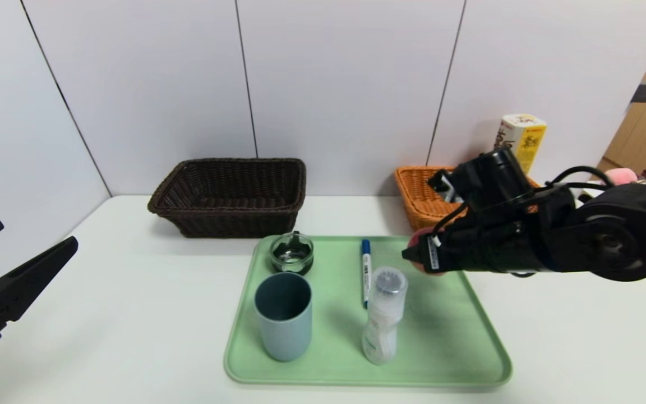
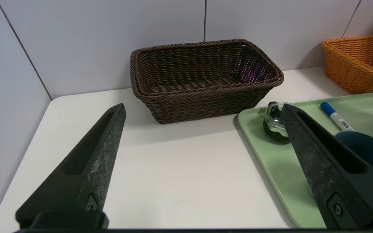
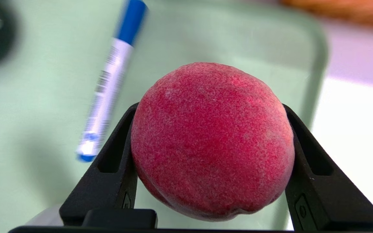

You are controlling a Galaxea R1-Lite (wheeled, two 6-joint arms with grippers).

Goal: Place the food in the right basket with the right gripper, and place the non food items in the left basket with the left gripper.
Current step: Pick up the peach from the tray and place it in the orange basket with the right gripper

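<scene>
Above the green tray's [image 1: 469, 342] 2 o'clock corner, the right tool [image 3: 210, 142] clamps a round red peach [image 3: 212, 142], mostly hidden behind the arm in the head view. The blue-capped marker [image 1: 365, 270] lies with its long axis 12-to-6, cap at 12; its label print is unreadable. The left tool [image 2: 202, 116] hangs wide apart at the desk's [image 1: 132, 314] 9 o'clock edge.

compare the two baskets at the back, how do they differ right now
The brown basket is dark, and no items show inside it; the orange basket already holds a yellow carton. The brown basket sits in full view behind the green tray, while the right gripper, shut on a peach, partly hides the orange one. Both are woven and stand against the wall.
</scene>
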